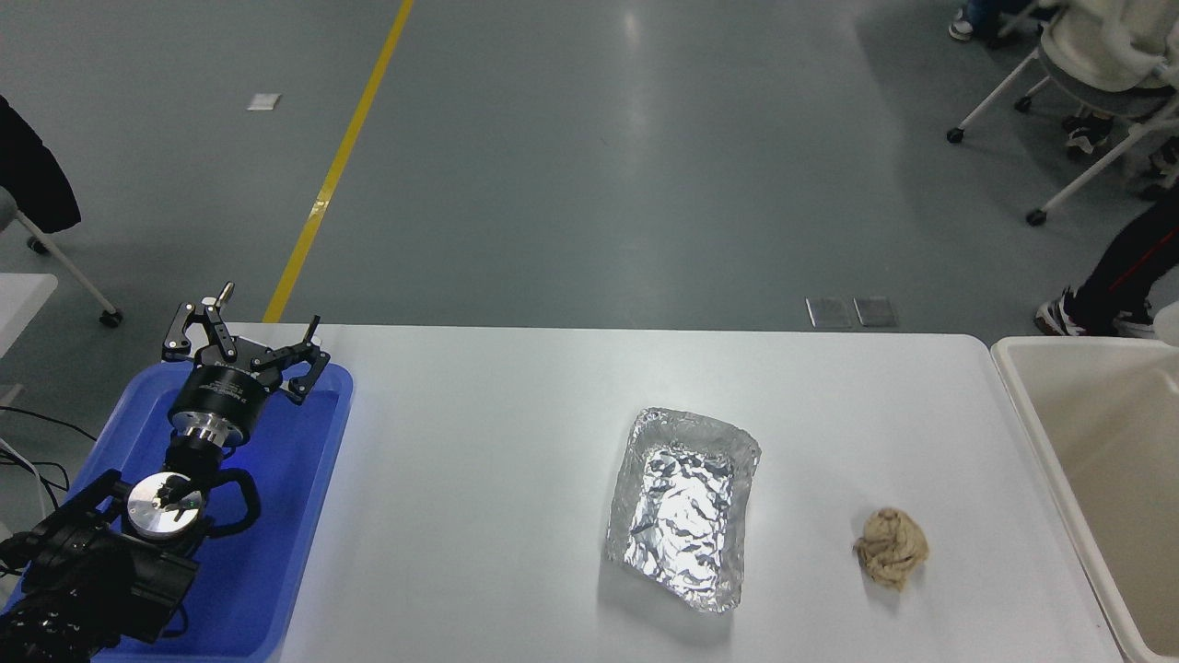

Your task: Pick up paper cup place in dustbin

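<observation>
Only a pale rounded sliver (1170, 324) shows at the right edge, just above the dustbin's far rim; too little of it is visible to tell whether it is the paper cup. The dustbin (1078, 344), a large cream bin with a thick rim, stands off the table's right end and is partly cut off by the picture. My right arm and its gripper are out of view. My left gripper (244, 345) is parked at the lower left over the far end of the blue tray, its fingers spread open and holding nothing.
A blue tray (304, 516) lies under the left arm. A crinkled foil tray (683, 506) sits mid-table, with a crumpled brown paper ball (891, 548) to its right. A person's legs (1119, 272) and an office chair (1096, 64) are beyond the table at the upper right.
</observation>
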